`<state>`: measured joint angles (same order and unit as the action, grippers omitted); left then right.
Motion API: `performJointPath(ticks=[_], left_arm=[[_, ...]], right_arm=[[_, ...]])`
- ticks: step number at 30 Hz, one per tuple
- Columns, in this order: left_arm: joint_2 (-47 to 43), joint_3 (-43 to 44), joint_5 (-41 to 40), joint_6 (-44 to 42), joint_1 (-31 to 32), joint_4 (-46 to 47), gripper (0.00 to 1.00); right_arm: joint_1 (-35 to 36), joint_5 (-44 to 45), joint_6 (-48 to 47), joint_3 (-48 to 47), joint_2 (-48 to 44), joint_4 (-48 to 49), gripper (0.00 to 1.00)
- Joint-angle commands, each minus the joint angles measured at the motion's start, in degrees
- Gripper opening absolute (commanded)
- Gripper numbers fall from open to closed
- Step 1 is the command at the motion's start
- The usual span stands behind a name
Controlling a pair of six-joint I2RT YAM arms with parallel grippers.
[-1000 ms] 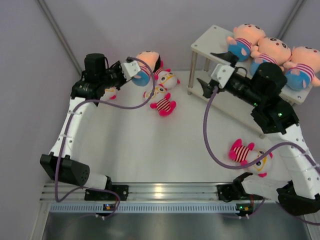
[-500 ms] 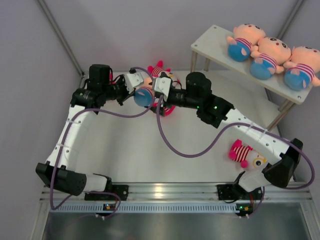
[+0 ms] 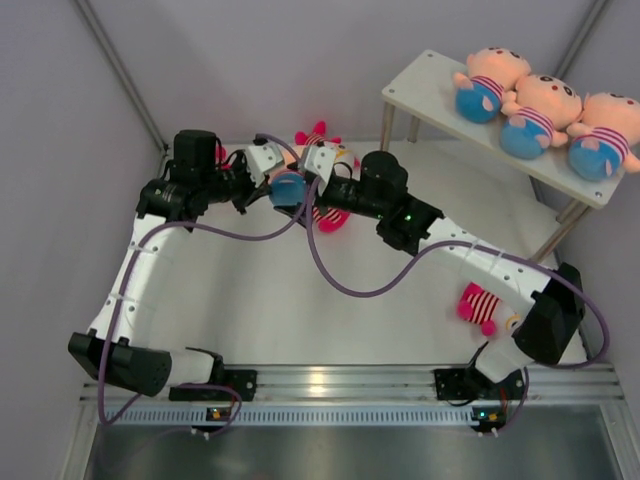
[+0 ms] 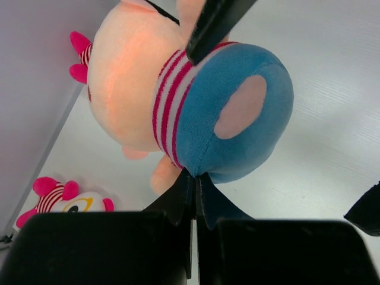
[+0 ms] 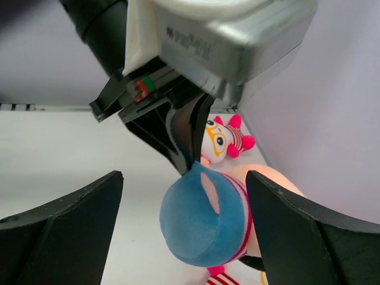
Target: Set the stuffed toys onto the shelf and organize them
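Right now my left gripper is clamped on a peach boy doll at its blue shorts. Both fingers are shut together on the edge of the shorts, next to the striped shirt. The doll is held above the table, at the far side and left of centre. From overhead it hangs between my two wrists, well apart from the shelf, which stands at the far right.

My right gripper faces the doll from the opposite side with its fingers spread wide. The blue shorts sit in the gap between them, and I cannot tell whether either pad touches the plush.

On the shelf's top board three peach boys lie in a row toward the right end, touching one another. I can barely see the lower board beneath it.

The pink ones are all down on the table. A first pink doll lies near the base of the right arm. A second pink doll is partly hidden under the right wrist. A third pink doll shows in the left wrist view, close to the left wall
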<state>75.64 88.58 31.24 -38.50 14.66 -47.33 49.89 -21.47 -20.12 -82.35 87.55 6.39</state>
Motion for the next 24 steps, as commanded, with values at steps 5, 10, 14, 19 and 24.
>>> performJointPath(ticks=[5,10,14,19,24], left_arm=[[-2.69,0.37,3.12,-1.84,0.11,-0.22,0.0],[-2.07,-0.16,2.77,-2.89,0.11,-0.22,0.0],[-2.16,-0.95,2.59,-3.6,0.11,-0.13,0.0],[-2.07,-1.21,2.42,-4.74,0.11,-0.3,0.0],[-1.63,-0.6,3.38,-4.57,0.11,-0.31,0.0]], right_arm=[[-7.34,-19.04,8.6,10.01,-5.18,13.3,0.85],[-7.88,-19.31,7.02,9.4,-4.41,10.92,0.85],[-7.61,-17.03,6.86,6.07,-1.78,9.35,0.85],[-7.61,-12.28,1.94,0.71,1.57,1.98,0.85],[-7.61,-12.37,-0.53,-3.18,5.0,-3.14,0.84]])
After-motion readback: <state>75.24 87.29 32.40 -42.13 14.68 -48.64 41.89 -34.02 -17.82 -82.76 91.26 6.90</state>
